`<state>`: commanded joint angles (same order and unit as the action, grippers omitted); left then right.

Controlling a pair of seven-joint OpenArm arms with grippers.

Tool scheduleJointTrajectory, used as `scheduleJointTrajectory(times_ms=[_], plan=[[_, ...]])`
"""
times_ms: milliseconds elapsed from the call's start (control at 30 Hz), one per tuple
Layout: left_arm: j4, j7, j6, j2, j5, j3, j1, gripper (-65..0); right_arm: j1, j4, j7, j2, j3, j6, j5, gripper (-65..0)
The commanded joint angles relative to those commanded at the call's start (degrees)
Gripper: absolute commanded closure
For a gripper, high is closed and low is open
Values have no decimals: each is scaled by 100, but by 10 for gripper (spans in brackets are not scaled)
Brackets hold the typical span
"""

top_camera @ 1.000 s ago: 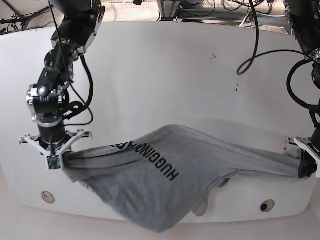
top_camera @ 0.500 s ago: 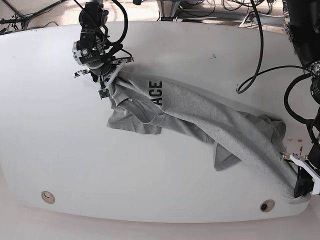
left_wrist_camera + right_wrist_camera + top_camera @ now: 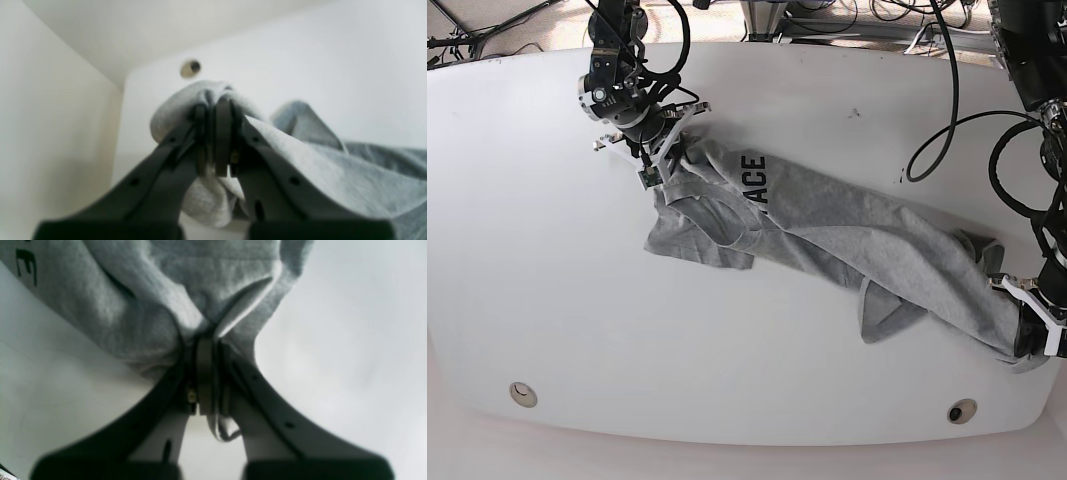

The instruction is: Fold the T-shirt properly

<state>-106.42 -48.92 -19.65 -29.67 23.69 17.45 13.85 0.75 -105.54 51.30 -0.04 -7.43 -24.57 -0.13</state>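
Base view: heather-grey soft cotton T-shirt (image 3: 847,225) lies bunched and stretched diagonally over the white, glossy-looking counter (image 3: 607,340), from the upper left of the view to the lower right. Black block letters "ACE" (image 3: 754,179) are readable near its upper-left end. Loose folds spread below that end; a separate flap hangs out from the lower edge, about midway to the right end.

Right arm, black with pale finger parts: right fingers (image 3: 213,376) clenched on the shirt at its upper-left end. Right wrist view: cloth is pinched between the two dark fingers, several folds converging on the grip, and a small tip of fabric protrudes on the other side. Part of the lettering shows at the upper left corner of this view.

Left arm, also black with pale finger parts: left fingers (image 3: 215,136) clenched on the opposite end of the shirt, at the lower right of the base view. Left wrist view: a rounded lobe of cloth bulges around the fingertips, and more cloth hangs below them. The remainder runs off toward the right side of that view; outlines near the grip are blurred.

Counter fittings: two round holes near the front edge, the left hole (image 3: 523,394) well apart from the shirt, the right hole (image 3: 962,411) near the shirt's lower-right end. Black cable (image 3: 947,130) loops above the counter beside the left arm.
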Motion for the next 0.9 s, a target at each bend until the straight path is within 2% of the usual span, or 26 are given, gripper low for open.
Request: scheduleJointTrajectory(times_ms=[267, 567, 733, 900], plan=[[9, -18, -281, 0, 0, 0, 26, -24, 185, -246, 9, 0, 0, 0, 18, -29], [0, -18, -316, 0, -9, 0, -18, -24, 501, -589, 167, 79, 0, -18, 35, -29], [0, -18, -316, 0, -9, 0, -53, -24, 782, -589, 167, 202, 0, -237, 44, -29], [-9, -18, -325, 0, -9, 0, -141, -24, 1116, -589, 167, 290, 0, -360, 44, -29]])
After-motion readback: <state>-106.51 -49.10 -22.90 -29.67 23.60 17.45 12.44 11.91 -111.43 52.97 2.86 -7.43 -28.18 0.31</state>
